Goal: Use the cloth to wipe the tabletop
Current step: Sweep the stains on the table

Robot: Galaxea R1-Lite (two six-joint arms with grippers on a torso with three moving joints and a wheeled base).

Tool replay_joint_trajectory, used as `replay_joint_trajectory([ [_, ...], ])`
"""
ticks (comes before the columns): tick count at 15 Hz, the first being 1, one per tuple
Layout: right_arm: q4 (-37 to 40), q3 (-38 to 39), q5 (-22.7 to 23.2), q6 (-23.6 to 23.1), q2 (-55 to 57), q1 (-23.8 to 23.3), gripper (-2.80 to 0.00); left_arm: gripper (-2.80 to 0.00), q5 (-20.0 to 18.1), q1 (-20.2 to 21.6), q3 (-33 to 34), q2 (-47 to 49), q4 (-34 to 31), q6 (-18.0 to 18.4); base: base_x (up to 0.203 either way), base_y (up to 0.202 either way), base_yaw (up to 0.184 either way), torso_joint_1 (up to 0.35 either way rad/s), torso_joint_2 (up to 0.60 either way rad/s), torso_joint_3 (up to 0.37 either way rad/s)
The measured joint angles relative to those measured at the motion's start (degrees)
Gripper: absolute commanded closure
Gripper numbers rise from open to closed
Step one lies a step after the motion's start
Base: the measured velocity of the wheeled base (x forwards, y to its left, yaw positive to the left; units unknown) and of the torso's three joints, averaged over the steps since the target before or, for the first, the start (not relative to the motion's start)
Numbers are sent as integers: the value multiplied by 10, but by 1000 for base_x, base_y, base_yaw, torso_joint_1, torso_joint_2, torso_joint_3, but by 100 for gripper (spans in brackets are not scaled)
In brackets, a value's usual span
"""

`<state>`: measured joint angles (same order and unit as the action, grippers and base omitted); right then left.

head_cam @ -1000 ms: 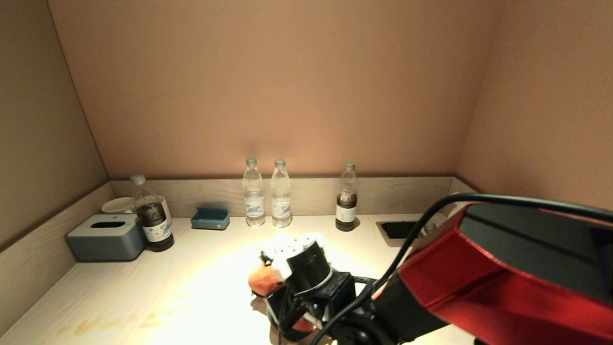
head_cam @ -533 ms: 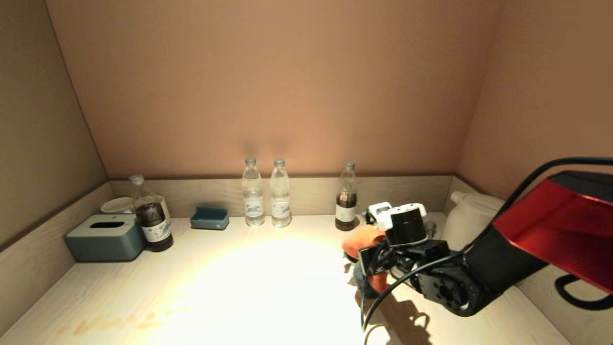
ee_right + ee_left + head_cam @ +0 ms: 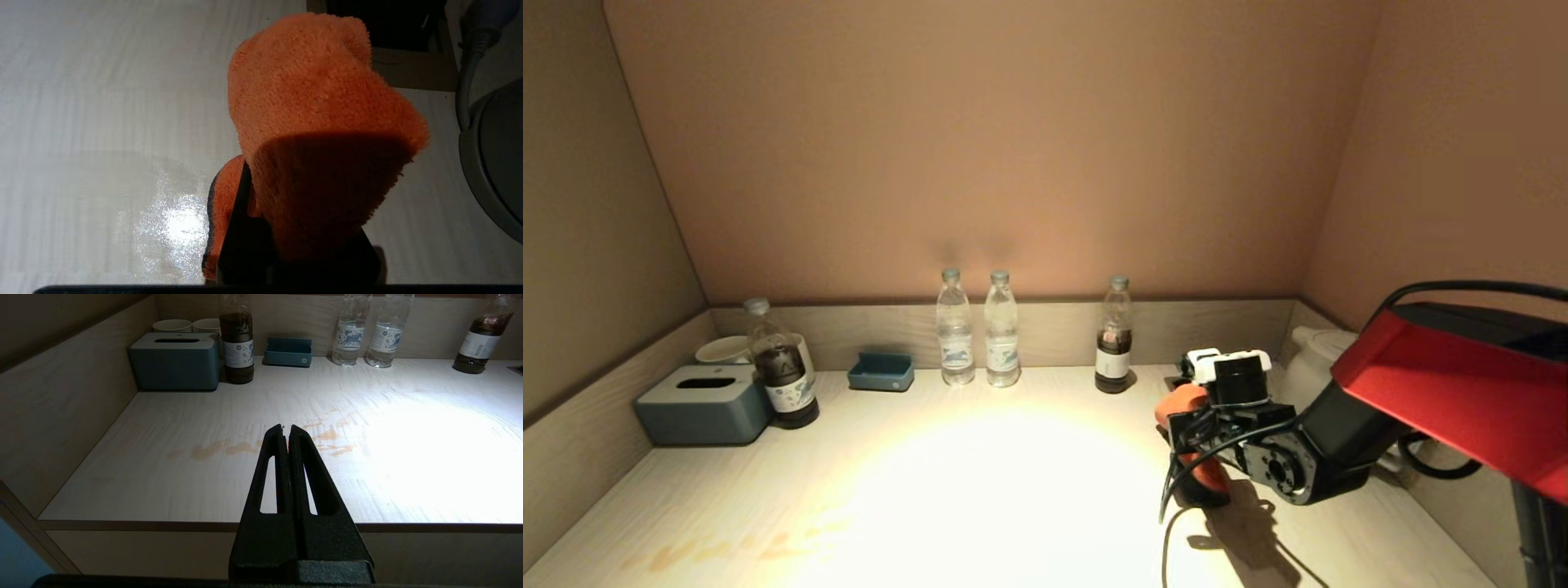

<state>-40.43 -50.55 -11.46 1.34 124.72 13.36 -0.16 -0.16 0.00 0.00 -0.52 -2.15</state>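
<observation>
Two grippers: right one working, left one parked.
Right gripper: jaws clamped on the orange cloth; the fabric bunches up over the fingers and hides most of them in the right wrist view.
Cloth position: right side of the tabletop, held low over the surface; I cannot tell whether it touches the wood. Cloth in the wrist view sits in front of a dark recess cut into the top.
Left gripper: fingers pressed together, holding nothing, hanging off the near edge on the left.
Stains: brownish smears on the near left part of the tabletop, well apart from the cloth.
Far edge, left to right: tissue box, dark bottle, blue tray, two clear water bottles, second dark bottle.
Far right corner: white kettle, partly behind the right arm.
</observation>
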Motion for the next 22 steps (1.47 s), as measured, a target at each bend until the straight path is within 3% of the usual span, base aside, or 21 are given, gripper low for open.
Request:
replay_joint_trajectory([
  [7,15,-108,1,-2,98,19,0,0,0,0,0,0,0,0,0,0,0,0,0,0],
  [12,65,-249,3,0,159,75,0,0,0,0,0,0,0,0,0,0,0,0,0,0],
  [22,179,-396,1,-1,229,150,0,0,0,0,0,0,0,0,0,0,0,0,0,0],
])
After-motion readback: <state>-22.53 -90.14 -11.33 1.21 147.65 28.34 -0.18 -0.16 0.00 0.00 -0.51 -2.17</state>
